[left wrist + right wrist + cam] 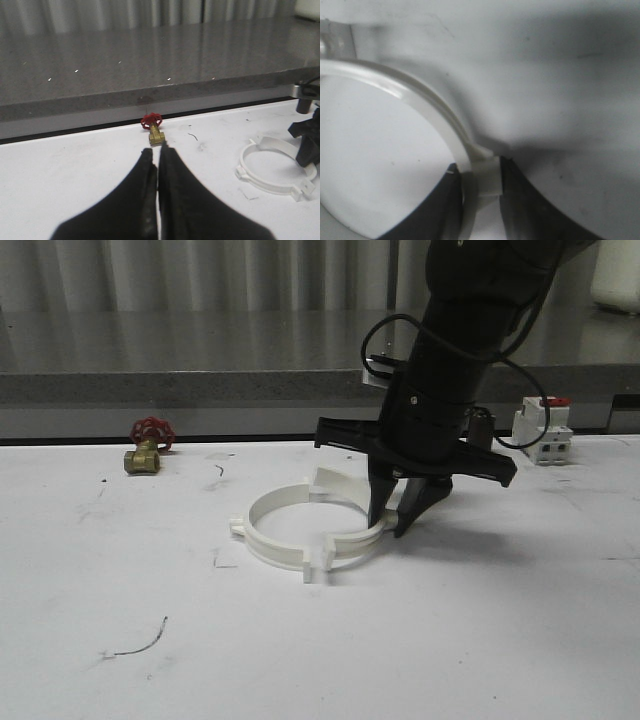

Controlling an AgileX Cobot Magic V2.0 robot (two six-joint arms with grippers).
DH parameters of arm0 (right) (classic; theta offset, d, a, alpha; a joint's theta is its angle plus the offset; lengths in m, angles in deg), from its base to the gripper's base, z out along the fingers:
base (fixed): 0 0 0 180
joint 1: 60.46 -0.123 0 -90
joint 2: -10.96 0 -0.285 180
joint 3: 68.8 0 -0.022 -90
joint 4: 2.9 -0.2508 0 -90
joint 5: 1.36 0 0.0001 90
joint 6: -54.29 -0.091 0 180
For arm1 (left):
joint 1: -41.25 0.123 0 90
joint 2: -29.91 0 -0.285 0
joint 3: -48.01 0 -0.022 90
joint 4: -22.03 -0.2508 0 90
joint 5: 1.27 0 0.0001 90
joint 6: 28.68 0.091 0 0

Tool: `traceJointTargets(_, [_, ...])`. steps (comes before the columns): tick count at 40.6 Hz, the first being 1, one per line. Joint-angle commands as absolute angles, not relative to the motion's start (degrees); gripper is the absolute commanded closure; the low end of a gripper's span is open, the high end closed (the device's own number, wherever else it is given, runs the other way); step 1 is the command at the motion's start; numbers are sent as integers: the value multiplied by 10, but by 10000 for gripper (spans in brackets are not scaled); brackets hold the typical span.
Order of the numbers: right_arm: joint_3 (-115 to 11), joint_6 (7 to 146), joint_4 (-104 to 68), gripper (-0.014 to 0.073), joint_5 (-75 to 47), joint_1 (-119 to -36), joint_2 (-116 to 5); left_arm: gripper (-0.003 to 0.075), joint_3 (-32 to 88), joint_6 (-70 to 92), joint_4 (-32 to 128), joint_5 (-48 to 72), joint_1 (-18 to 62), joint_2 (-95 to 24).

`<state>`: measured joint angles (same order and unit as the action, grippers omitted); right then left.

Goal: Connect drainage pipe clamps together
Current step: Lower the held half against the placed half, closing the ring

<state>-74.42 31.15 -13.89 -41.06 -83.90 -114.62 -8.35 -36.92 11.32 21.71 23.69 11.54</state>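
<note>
Right tool (398, 523) is pinching the right-hand clamp half (420, 107) by its rim so I can seat it against its partner (275, 530), while my left tool (157, 170) waits clenched and empty.

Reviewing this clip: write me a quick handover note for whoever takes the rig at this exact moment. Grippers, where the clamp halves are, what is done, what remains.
Right gripper: down at the right side of the drainage pipe clamps, fingers closed on the band of the ring there.
Left gripper: shut, empty, held above the table, away from the ring.
Clamps: both halves lie flat mid-table, arranged nearly as one ring with a gap still open between the near end tabs.
Done: halves brought close to each other.
Left: the joints are not yet fully seated; close the near tabs, then release.
</note>
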Motion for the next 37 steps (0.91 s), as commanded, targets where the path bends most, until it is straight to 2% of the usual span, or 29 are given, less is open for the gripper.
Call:
traceJointTargets(1, [-758,313,-150,477,-396,-839,-1116,741,-67,-371,111,169,238,110])
traceJointTargets(15, [-758,313,-150,474,-398,-840,-1116,741,-67,-371,111,169,238,110])
traceJointTargets(25, [-758,313,-150,370,-400,-840,-1116,741,-67,-371,111,169,238,110])
traceJointTargets(37, [-758,313,-157,369,-400,-840,-1116,741,-67,-371,111,169,238,110])
